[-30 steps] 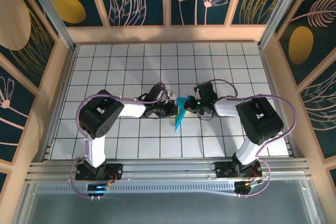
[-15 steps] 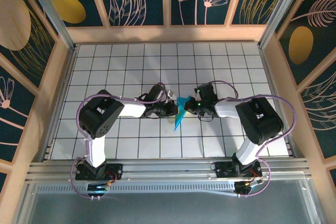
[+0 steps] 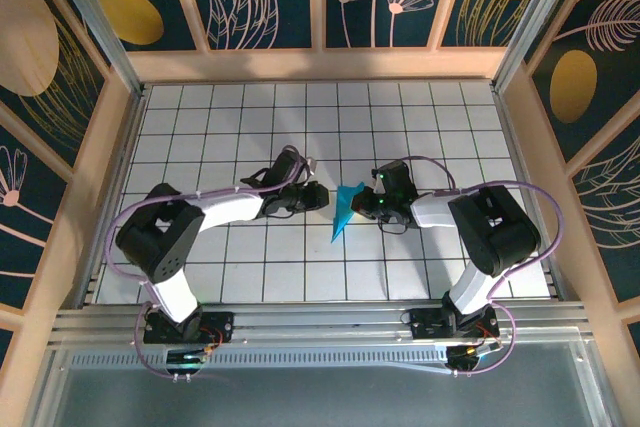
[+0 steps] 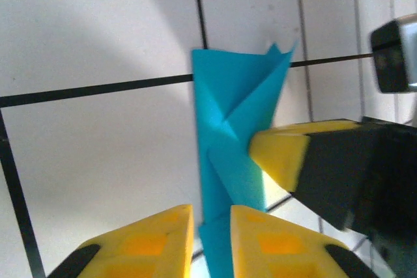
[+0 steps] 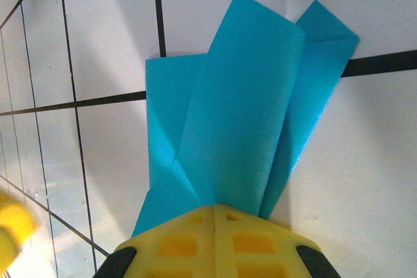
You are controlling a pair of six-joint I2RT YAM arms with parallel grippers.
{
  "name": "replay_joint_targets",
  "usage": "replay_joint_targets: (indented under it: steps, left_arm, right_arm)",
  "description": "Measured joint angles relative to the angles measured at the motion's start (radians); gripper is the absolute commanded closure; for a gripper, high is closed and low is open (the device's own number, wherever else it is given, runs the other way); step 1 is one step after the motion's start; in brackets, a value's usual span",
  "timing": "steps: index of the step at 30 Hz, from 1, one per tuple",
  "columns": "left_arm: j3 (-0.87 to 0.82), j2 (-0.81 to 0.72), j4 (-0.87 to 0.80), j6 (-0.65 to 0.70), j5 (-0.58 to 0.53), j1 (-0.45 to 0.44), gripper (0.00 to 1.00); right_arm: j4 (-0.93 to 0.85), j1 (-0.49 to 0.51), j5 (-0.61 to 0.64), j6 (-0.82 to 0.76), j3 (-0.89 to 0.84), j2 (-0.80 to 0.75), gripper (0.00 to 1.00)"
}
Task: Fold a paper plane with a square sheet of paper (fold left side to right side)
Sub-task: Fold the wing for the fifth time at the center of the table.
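The right tool (image 5: 215,211) pinches one paper plane (image 5: 234,115) edge; the left tool (image 4: 212,219) stands spread.

Wht tiled table (image 3: 250,127) w/ blk grid lines; folded turquoise paper (image 3: 343,211) on it, approx ctr.

The paper plane (image 3: 344,212) lies mid-table (image 3: 250,117), between the left gripper (image 3: 323,197) on its left and the right gripper (image 3: 364,203) on its right.

Slim, folded turquoise paper plane (image 3: 343,211).
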Motion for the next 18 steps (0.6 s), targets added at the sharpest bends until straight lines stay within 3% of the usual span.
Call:
replay_joint_targets:
  steps: [6, 11, 18]
  left_arm:
    - [0.0, -0.071, -0.002, -0.019, 0.111, -0.033, 0.91]
    - [0.005, -0.041, -0.007, -0.03, 0.18, -0.095, 0.92]
    - [0.051, 0.048, -0.012, -0.032, 0.196, -0.099, 0.93]
  right_arm:
    - [-0.002, 0.0, 0.001, -0.009, 0.0, -0.002, 1.0]
    - [-0.002, 0.0, 0.001, -0.016, 0.0, -0.002, 1.0]
    - [-0.002, 0.0, 0.001, -0.018, 0.0, -0.002, 1.0]
